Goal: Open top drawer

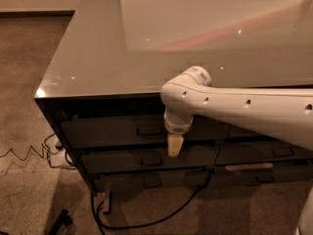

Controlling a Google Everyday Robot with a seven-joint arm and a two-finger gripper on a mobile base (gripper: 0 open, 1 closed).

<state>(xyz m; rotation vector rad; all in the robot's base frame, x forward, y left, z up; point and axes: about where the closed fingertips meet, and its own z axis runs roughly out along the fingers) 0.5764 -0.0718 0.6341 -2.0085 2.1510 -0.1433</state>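
Note:
The top drawer (110, 131) is the wide dark glossy front just under the counter's edge, with a small loop handle (148, 130) at its centre. Its front lies level with the shallower drawers below it. My gripper (174, 146) hangs pointing down from the white arm (234, 104), which reaches in from the right. It sits in front of the drawer fronts, just right of and slightly below the handle. Whether it touches the handle cannot be told.
The glossy grey counter top (122, 48) overhangs the drawers. Two shallower drawers (127, 160) sit below, and a narrower column (274, 151) stands to the right. Cables (29, 153) trail on the carpet at left, and a black cord (146, 223) runs under the cabinet.

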